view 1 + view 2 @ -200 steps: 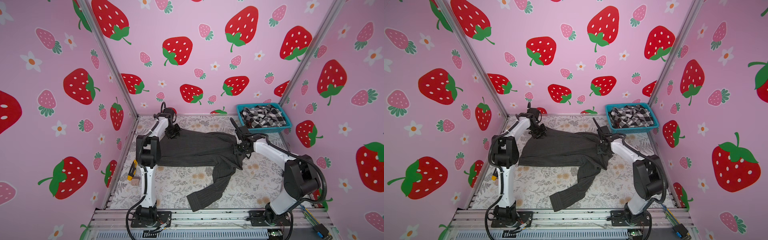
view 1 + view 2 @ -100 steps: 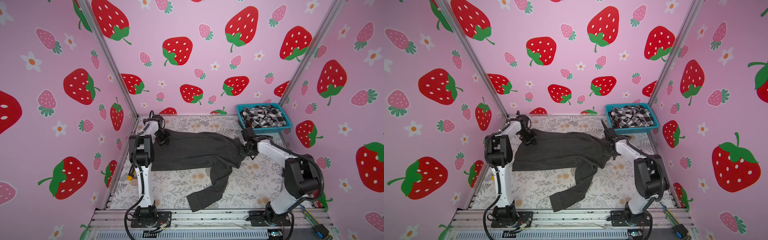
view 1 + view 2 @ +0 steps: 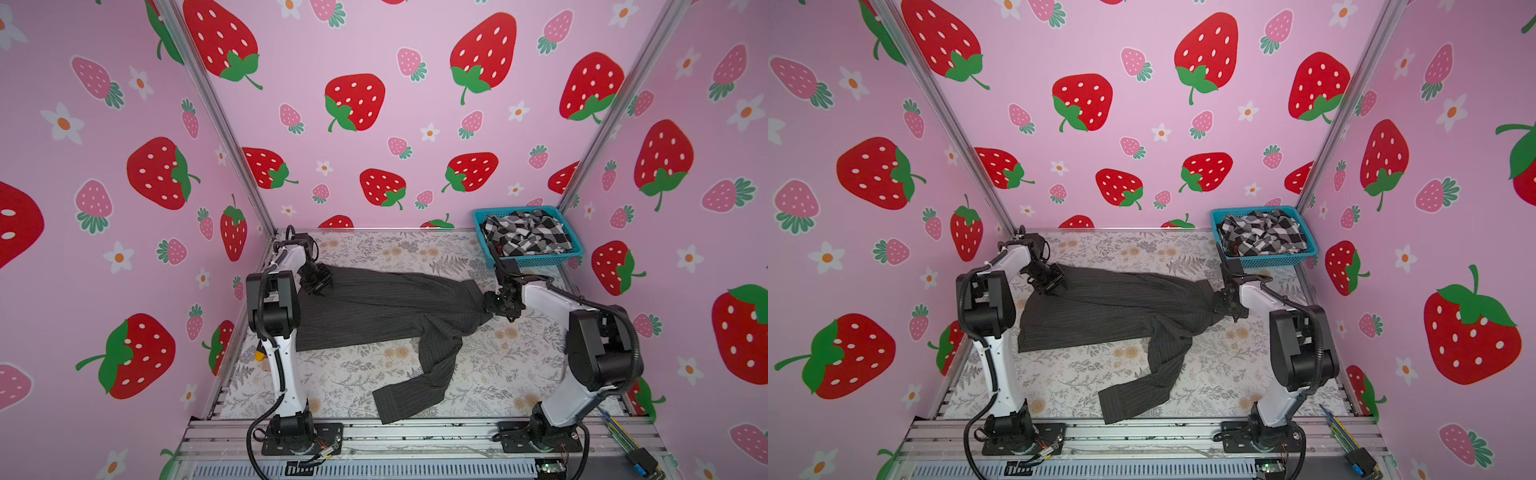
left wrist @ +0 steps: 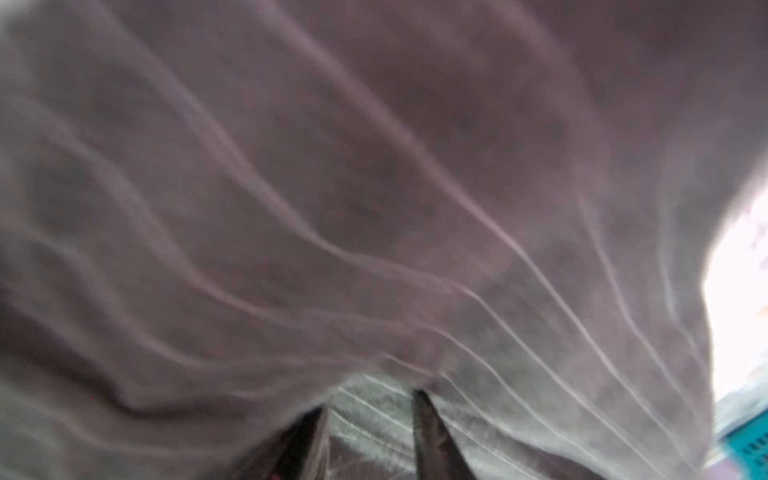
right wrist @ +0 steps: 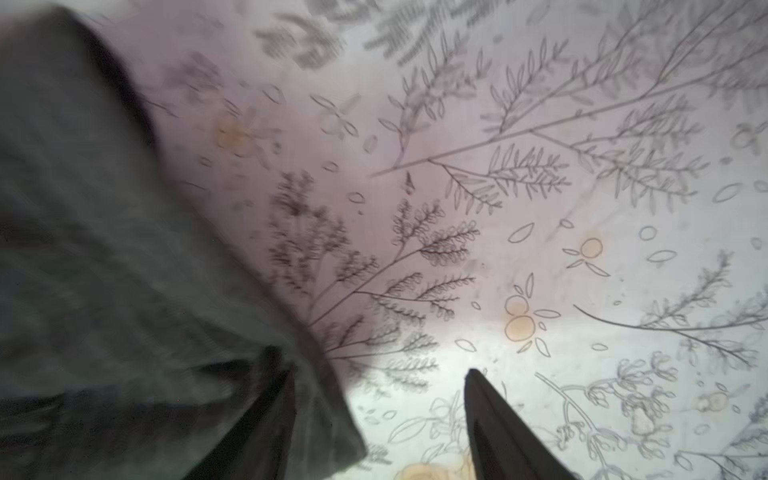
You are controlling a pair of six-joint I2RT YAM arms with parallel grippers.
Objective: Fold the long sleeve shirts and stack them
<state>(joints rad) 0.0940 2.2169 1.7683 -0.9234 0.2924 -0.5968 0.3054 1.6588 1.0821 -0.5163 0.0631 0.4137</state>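
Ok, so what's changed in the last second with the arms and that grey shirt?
Both grippers drew apart: the left gripper slid further left, the right gripper further right, pulling the pinstriped shirt out longer and flatter. Both pairs of jaws now look parted, releasing the cloth. Its sleeve trailing toward the front, and the checked shirt in the blue basket, stayed put.

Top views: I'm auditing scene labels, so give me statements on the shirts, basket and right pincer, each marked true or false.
The grey shirt lies on the table. True.
The checked shirt is spread on the table. False: it is bunched in the basket.
One grey sleeve trails toward the table's front edge. True.
The basket stands at the near left corner. False: it is at the far right corner.
The right pincer is shut. False: its jaws stand apart, with table showing between them.
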